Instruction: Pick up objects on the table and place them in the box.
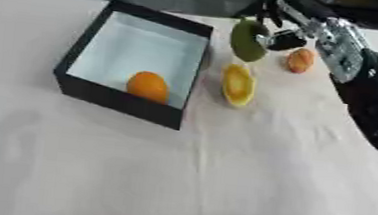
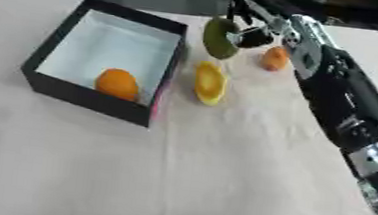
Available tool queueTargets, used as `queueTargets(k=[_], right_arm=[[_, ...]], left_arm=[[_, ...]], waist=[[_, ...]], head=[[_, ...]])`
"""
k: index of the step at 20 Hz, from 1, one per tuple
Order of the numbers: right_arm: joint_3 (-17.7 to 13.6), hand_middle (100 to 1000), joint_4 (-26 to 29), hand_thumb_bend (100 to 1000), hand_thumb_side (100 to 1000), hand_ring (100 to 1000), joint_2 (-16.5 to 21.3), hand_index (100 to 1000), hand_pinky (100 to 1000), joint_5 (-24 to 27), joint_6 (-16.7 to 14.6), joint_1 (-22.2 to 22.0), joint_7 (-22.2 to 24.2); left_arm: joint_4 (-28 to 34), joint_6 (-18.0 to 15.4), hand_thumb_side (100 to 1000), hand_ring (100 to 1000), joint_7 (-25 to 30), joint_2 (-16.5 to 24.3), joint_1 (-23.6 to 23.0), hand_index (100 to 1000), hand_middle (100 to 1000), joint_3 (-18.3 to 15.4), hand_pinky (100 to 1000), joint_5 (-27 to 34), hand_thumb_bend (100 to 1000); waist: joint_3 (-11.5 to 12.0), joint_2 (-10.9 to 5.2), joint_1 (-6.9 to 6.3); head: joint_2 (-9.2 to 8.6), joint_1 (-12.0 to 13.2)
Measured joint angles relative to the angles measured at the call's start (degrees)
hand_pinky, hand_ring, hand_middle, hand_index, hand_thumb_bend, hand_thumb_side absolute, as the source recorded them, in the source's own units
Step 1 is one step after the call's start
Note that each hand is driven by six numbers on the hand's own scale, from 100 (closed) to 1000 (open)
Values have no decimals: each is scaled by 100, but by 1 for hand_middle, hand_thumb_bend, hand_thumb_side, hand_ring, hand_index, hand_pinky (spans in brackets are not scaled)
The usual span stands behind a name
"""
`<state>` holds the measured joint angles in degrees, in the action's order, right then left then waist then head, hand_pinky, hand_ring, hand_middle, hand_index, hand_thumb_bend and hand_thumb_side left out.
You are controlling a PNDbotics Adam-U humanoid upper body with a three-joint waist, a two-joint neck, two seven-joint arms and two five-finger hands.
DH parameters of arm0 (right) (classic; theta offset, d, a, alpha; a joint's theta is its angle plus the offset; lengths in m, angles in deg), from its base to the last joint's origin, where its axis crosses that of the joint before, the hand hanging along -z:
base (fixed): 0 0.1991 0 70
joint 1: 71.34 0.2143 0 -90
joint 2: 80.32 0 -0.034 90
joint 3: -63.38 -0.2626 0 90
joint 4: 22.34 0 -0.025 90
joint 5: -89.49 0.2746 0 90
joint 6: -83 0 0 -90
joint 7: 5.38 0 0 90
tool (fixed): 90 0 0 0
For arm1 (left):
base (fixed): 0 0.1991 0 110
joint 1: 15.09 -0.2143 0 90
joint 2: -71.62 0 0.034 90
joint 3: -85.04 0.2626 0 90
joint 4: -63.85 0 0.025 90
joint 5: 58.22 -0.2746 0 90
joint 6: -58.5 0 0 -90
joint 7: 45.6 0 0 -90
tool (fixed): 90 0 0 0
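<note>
A white-covered worktop (image 1: 219, 183) carries a black box (image 1: 131, 106) with a pale floor, standing to the left of the fingers (image 1: 272, 17) and slightly nearer the camera. The robot's right hand (image 1: 284, 36) reaches in from the upper right, its fingers curled round a green fruit (image 1: 248, 40), which hangs above the cloth just beyond the box's right wall. A yellow fruit (image 1: 238, 84) lies on the cloth directly below the fingers, close beside that same wall. One orange fruit (image 1: 148, 86) already sits inside the box, well to the left; a smaller orange piece (image 1: 300, 60) rests just right of the fingers. The left hand's fingertips show only at the left edge of the left eye view. The risk, judging from here: the green fruit appears held by its upper edge, so a swing leftward could let it slip onto the yellow fruit or clip the box wall and fall outside.
</note>
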<state>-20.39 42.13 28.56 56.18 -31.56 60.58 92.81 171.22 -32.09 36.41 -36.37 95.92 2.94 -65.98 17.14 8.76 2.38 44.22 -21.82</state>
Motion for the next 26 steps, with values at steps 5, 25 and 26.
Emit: queueTargets(k=[5, 25, 26], right_arm=[[407, 192, 216, 100, 236, 740, -523, 332, 732, 471, -135, 455, 249], [643, 810, 554, 100, 696, 907, -884, 900, 837, 889, -264, 290, 1601], [638, 810, 666, 100, 677, 909, -788, 904, 840, 940, -295, 215, 1654]], left_arm=[[1, -29, 827, 610, 41, -11, 3, 629, 525, 33, 441, 45, 100], [40, -47, 837, 611, 38, -51, 20, 630, 525, 27, 441, 75, 100], [39, -42, 831, 611, 31, -49, 17, 630, 525, 25, 441, 74, 100]], waist=[[129, 0, -9], [-19, 0, -16], [-48, 0, -16]], head=[[0, -167], [0, -185], [0, -161]])
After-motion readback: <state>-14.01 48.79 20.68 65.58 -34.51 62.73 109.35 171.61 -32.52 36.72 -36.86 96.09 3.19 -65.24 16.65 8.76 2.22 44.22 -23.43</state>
